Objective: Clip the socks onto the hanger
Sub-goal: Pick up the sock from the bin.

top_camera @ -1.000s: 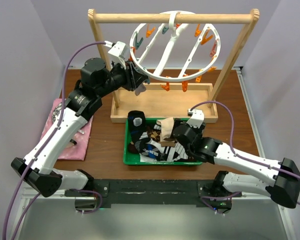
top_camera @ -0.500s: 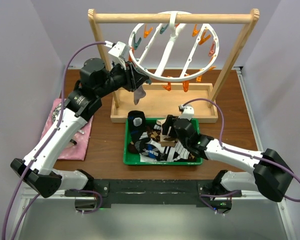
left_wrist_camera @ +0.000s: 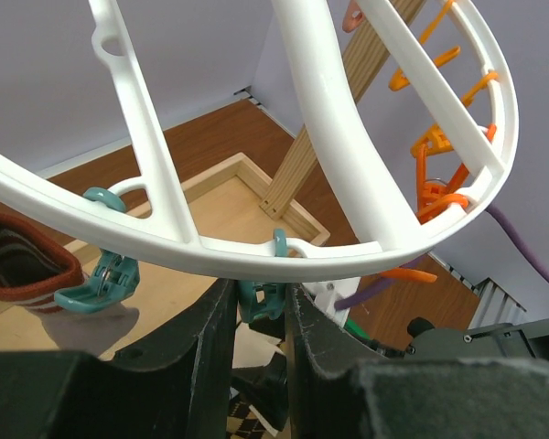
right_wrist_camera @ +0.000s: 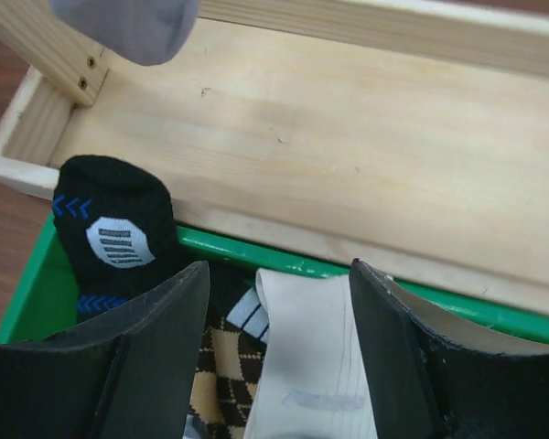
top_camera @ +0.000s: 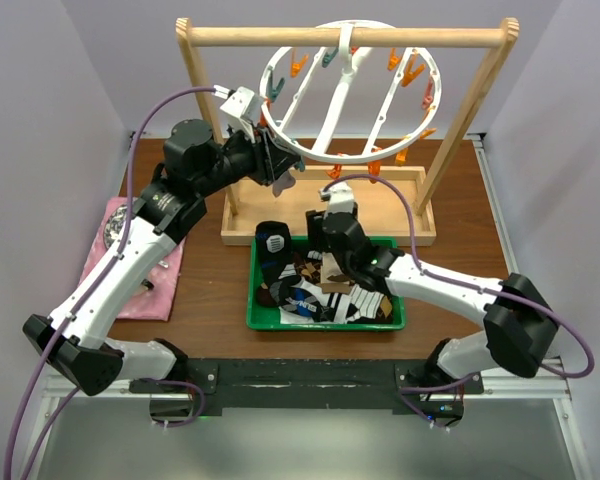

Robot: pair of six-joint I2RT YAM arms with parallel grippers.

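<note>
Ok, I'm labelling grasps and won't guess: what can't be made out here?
Left wrist: lower end of the teal peg, hidden between the fingers of the left gripper.
Left wrist: the red-cuffed sock, cut off at the left edge.
Right wrist: lower part of the pale sock, cut by the bottom edge.
Top view: some socks, covered by the right arm.

Patterned socks (top_camera: 320,285) piled in green tray (top_camera: 320,325), white hanger (top_camera: 335,100) hung tilted

High rear overview; close wrist views on hanger (left_wrist_camera: 322,110), tray (right_wrist_camera: 284,262).
</note>
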